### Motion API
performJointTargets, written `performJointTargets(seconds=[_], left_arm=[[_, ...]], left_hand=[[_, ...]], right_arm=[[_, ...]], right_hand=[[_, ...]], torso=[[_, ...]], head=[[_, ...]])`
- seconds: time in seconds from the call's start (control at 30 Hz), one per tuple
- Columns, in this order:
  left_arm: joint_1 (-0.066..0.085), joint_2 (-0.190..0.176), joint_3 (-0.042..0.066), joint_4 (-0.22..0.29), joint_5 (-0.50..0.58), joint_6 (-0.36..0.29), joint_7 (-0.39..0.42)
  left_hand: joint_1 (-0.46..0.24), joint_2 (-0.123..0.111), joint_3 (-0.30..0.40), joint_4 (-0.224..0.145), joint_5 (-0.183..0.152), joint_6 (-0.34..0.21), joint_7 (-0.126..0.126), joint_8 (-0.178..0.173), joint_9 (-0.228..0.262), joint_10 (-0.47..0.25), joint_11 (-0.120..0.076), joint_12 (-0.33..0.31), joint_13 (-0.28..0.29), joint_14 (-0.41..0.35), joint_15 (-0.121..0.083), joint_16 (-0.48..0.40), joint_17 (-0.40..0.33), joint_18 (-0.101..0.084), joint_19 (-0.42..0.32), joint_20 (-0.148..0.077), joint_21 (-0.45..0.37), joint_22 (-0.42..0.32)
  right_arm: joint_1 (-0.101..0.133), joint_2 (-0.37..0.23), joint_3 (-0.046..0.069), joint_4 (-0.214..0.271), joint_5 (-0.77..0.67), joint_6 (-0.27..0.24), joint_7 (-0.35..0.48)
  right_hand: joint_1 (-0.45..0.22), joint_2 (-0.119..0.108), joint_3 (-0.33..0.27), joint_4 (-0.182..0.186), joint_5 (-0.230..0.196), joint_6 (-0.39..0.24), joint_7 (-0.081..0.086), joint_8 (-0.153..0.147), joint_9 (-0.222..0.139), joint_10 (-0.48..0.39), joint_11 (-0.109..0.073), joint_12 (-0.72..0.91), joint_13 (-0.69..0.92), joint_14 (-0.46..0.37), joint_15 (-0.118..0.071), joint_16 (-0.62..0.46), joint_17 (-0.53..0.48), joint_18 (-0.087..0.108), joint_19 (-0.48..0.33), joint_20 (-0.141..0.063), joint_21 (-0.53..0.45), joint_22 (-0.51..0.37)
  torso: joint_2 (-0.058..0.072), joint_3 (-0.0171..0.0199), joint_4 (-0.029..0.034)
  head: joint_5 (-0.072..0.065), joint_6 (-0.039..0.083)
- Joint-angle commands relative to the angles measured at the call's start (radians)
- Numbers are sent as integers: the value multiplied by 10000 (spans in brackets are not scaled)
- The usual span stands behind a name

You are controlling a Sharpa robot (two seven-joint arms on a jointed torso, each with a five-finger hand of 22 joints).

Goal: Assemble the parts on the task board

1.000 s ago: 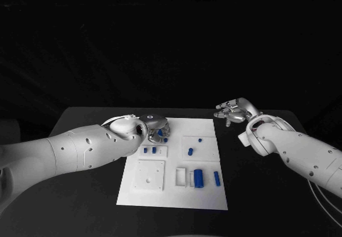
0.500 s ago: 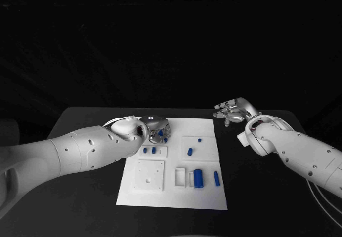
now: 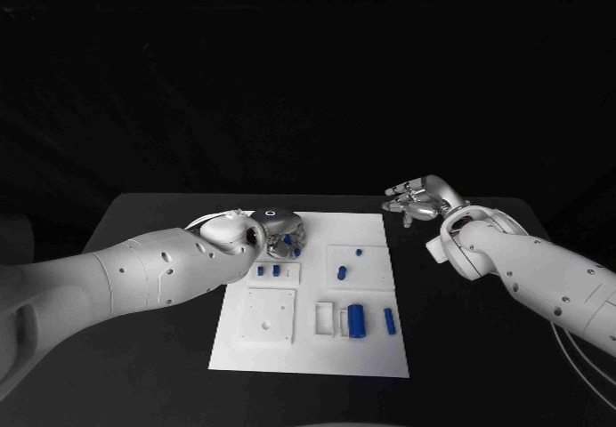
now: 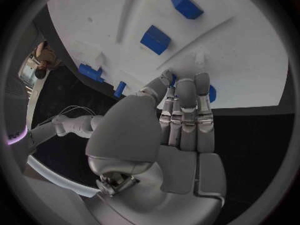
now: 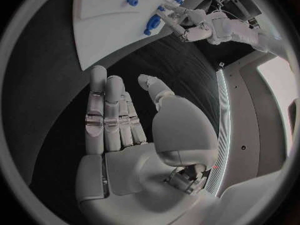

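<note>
The white task board (image 3: 321,351) lies mid-table. My left hand (image 3: 280,231) is over its far left corner. In the left wrist view its fingers (image 4: 187,102) reach down to the board (image 4: 250,45) at a slant, and the thumb closes against them on a small blue part (image 4: 211,93) at the fingertips. My right hand (image 3: 417,201) hovers off the board's far right corner, open, fingers spread and holding nothing (image 5: 125,130). More blue parts lie on the board: a small pair (image 3: 270,269), a slanted piece (image 3: 342,272), a large cylinder (image 3: 356,320) and a slim bar (image 3: 389,321).
A raised white block (image 3: 271,316) sits at the board's near left, with an empty slot (image 3: 325,317) beside it. Black table (image 3: 475,329) lies bare on both sides of the board. The right wrist view shows the left hand (image 5: 194,27) at the board's corner (image 5: 106,20).
Hardly anything differs. The left hand stays at the far left corner of the board, shifted very slightly. The right hand has drifted a touch but stays open.
</note>
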Motion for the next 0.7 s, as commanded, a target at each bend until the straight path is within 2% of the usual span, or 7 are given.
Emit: performJointTargets(seconds=[0.03, 0.7], left_arm=[[-18, 41, 3, -49, -23, 82, 88], [-169, 152, 2, -193, 117, 165, 189]], left_hand=[[-22, 74, 9, 37, 58, 77, -7, -29, -6, 31, 4, -46, -14, 55, 6, 46, 11, 114, -21, -23, 81, 217], [-95, 129, 0, 121, 42, 184, -34, -31, -6, -10, 8, -41, -12, 122, 33, 114, 22, 164, -23, 16, 171, 204]], right_arm=[[-4, 0, 6, 25, 13, 63, 104], [-4, 23, 6, 26, 13, 79, 111]], right_hand=[[-74, -16, 57, -7, 55, -17, 10, 1, 14, -3, 63, -41, -11, -38, 50, 48, -19, 127, 211, 58, -38, -17], [-85, -15, 45, 13, 56, -5, 8, 1, 15, 3, 63, -43, -10, -45, 50, 61, -40, 127, 210, 59, -34, -31]], torso=[[-3, 6, 7], [-3, 4, 11]], head=[[-15, -14], [-26, -51]])
